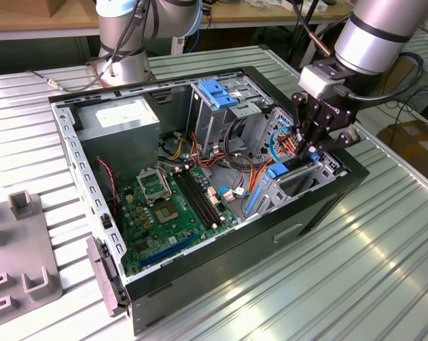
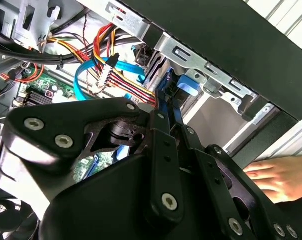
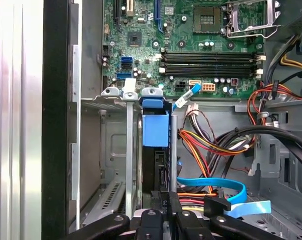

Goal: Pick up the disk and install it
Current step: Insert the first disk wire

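Note:
The disk [image 3: 156,131] stands on edge in the metal drive bay [image 3: 108,150] at the front corner of the open computer case [image 1: 320,206]. Its blue side rail and dark body show between the bay's plates. In the exterior view the blue rail of the disk [image 1: 276,172] sits just under my gripper [image 1: 309,148], at the exterior view's right. My gripper [image 3: 163,209] is shut on the disk's upper edge. In the second wrist view the fingers [image 2: 166,112] meet on the blue rail of the disk [image 2: 189,86].
Red, yellow and blue cables [image 3: 211,150] crowd beside the bay. The motherboard [image 1: 167,202], grey power supply [image 1: 121,117] and blue-topped drive cage [image 1: 217,92] fill the case. A person's hand [image 2: 276,177] rests outside the case wall. A grey fixture [image 1: 22,263] stands at the exterior view's left.

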`<state>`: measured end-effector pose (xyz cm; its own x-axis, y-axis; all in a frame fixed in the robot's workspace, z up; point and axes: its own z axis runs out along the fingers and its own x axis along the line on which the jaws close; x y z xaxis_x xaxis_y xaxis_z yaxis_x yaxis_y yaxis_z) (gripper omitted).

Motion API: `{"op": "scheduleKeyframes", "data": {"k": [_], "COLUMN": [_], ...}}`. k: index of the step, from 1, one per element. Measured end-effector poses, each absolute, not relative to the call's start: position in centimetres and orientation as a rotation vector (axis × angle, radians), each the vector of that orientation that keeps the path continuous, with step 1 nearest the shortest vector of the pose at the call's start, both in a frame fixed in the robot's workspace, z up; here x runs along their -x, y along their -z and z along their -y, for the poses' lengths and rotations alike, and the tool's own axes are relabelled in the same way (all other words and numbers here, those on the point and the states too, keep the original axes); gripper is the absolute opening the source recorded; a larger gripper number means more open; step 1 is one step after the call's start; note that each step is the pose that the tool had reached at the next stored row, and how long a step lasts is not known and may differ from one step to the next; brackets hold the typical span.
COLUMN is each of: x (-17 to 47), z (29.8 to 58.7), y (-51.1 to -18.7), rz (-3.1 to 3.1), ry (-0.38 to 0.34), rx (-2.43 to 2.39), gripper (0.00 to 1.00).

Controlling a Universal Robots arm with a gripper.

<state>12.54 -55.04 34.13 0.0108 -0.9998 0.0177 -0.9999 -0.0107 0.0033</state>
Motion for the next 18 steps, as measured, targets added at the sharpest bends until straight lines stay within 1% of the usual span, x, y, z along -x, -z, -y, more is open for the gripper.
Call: {"op": "scheduleKeyframes", "data": {"k": [9, 10, 13, 16, 17, 18], "x": [-12.5, -12.5, -12.5, -12.5, -12.5, -12.5], "z": [55.0, 55.0, 55.0, 55.0, 55.0, 55.0], "y": [-34.0, -34.2, -35.2, -35.1, -35.2, -35.2], "rz": [2.2, 2.2, 2.2, 2.2, 2.2, 2.2], "ry": [-0.015, -0.016, -0.016, -0.016, -0.016, -0.016], "rx": [-2.222, -2.222, -2.222, -2.222, -2.222, -2.222], "gripper": [0.18, 0.24, 0.24, 0.24, 0.23, 0.16]}}
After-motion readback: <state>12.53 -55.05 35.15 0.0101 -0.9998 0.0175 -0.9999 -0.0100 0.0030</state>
